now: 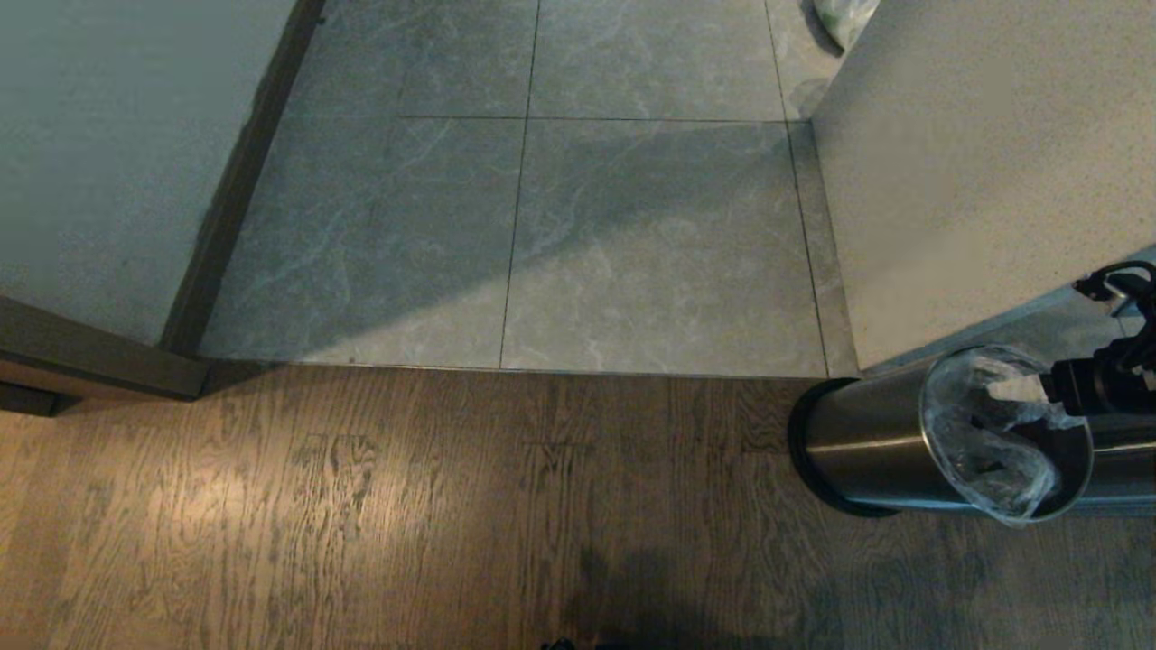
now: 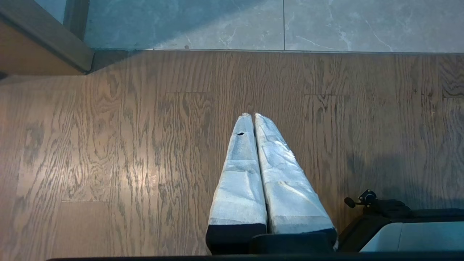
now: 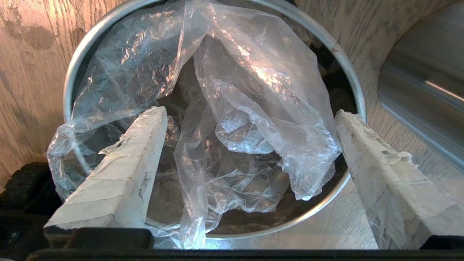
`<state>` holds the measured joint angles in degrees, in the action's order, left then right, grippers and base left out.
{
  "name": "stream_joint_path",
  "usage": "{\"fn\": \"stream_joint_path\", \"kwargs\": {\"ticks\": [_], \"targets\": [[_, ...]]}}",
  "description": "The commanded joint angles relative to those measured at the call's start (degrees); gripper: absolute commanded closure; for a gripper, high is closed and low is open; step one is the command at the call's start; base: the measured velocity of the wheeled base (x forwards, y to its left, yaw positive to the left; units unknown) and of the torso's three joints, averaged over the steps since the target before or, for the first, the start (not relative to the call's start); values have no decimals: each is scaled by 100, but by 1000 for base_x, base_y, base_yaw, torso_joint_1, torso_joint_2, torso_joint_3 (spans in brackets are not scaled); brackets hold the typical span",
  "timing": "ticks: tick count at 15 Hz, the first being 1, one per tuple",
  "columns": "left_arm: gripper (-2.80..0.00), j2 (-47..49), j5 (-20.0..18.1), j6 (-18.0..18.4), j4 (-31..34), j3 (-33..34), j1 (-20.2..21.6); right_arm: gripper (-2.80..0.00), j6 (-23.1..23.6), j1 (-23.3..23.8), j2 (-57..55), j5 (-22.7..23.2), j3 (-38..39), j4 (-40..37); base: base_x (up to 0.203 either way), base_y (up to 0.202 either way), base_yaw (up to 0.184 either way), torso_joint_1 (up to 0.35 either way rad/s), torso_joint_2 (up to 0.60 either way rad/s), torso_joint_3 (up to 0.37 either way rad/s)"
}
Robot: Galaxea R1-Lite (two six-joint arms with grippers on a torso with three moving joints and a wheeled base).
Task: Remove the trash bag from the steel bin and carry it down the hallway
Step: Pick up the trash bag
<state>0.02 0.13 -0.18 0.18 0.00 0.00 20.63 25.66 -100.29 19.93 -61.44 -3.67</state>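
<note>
White-wrapped fingers [image 3: 123,170] of the right gripper [image 3: 250,116] are spread wide over the steel bin [image 3: 348,72], gripping nothing, with the crinkly trash bag [image 3: 246,108] bunched up loose between them. Bin's standing on wood floor [image 1: 361,506] by the hallway [image 1: 542,226] tiles; left gripper [image 2: 252,115] is pinched closed, empty.

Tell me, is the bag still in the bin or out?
In. The bag sits inside the bin, its crumpled top loose at the rim. The open right hand straddles it, gripping nothing.

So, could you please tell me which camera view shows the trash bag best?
The right wrist view: the trash bag fills the picture, loose in the steel bin, between the open right claw. The head view shows it small at the right edge; the left wrist view shows none.
</note>
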Motion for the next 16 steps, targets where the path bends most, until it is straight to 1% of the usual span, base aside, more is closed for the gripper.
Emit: {"fn": "stream_joint_path", "kwargs": {"ticks": [1, 4, 7, 10, 11, 14, 16], "targets": [[0, -2, 0, -4, -1, 0, -5, -280, 11, -5, -69, 5, 18, 42, 0, 0, 0, 0, 0, 0], [0, -2, 4, 1, -1, 0, 0, -280, 9, -69, -156, 10, 36, 42, 0, 0, 0, 0, 0, 0], [0, -2, 4, 1, 2, 0, 0, -280, 11, -242, -163, 10, 116, 49, 0, 0, 0, 0, 0, 0], [0, -2, 4, 0, 4, 0, -5, -280, 30, -383, -169, 15, 350, 407, 0, 0, 0, 0, 0, 0], [0, -2, -3, 1, -1, 0, 0, 0, 29, -428, -251, 6, 362, 677, 0, 0, 0, 0, 0, 0], [0, -2, 4, 1, -1, 0, 0, 0, 55, -439, -409, -3, 305, 908, 0, 0, 0, 0, 0, 0], [0, -2, 3, 1, -1, 0, 0, 0, 55, -439, -403, -7, 308, 903, 0, 0, 0, 0, 0, 0]]}}
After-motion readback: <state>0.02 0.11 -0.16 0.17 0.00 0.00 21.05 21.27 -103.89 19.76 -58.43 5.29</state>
